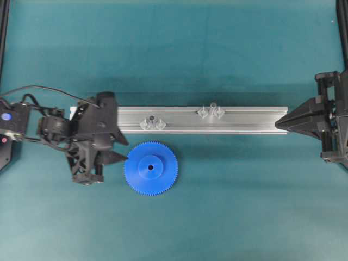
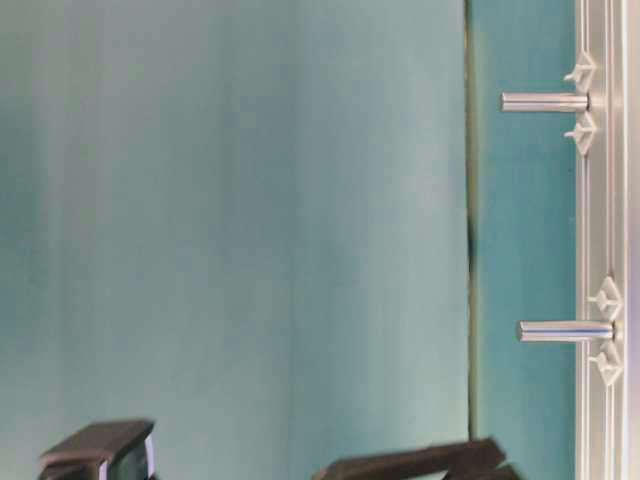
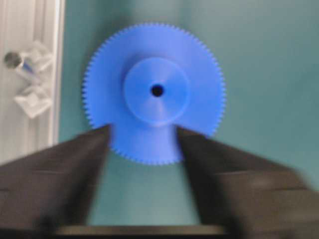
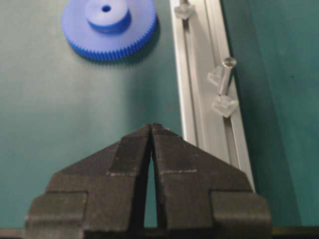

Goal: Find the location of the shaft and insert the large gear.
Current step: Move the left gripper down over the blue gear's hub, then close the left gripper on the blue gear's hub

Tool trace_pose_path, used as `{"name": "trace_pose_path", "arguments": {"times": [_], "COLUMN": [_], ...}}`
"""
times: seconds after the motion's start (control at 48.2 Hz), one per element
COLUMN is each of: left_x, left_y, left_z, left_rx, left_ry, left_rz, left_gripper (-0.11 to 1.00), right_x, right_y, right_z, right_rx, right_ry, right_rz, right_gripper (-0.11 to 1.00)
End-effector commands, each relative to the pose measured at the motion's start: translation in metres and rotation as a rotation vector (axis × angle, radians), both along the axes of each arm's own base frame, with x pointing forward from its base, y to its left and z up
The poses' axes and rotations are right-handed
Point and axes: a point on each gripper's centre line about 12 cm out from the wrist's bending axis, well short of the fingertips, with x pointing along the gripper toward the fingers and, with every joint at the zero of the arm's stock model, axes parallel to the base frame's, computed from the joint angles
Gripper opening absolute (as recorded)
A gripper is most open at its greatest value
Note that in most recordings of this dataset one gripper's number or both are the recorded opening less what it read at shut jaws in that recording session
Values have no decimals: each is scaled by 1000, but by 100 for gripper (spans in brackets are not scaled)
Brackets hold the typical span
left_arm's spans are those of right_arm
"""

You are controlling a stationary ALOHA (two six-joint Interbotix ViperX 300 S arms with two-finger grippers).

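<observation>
The left gripper (image 3: 142,132), fingers spread apart, hovers short of the large gear, just beside the rail (image 1: 244,119). The right gripper (image 4: 151,127), closed on nothing, hovers near the rail's right end. A shallow rim pinch could tilt the gear off the shaft (image 1: 153,119).

The right arm's black gripper (image 4: 151,128) fills the bottom, its two wedge-shaped fingers pressed tip to tip over the teal tabletop (image 4: 60,124). Ahead lies a bright blue toothed plastic gear (image 4: 108,27) with a raised hub and small centre hole. Beside it runs a silver aluminium rail (image 4: 199,99) carrying a thin grey metal pin (image 4: 225,74) between two translucent diamond mounts; another mount (image 4: 183,11) shows at the top edge.
</observation>
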Motion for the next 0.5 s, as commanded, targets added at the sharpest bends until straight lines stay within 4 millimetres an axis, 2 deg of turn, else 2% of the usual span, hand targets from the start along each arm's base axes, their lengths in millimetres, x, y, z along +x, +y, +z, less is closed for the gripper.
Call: {"name": "trace_pose_path", "arguments": {"times": [0.0,0.083,0.124,0.477], "left_x": [11,20,24,58], "left_y": [-6,-8,-9,-13], "left_z": [6,-2,-5,-39], "left_rx": [7,13,15,30], "left_ry": [-19,3,12,134], "left_rz": [-20,-27,-28,-30], "left_gripper": [70,88,92,92], "right_x": [4,3,3,0], "right_y": [0,0,0,0], "right_z": [7,6,5,1], "right_rx": [5,4,5,11], "right_ry": [-11,-5,0,32], "right_rz": [-3,-4,-3,-7], "right_gripper": [10,10,10,10]}}
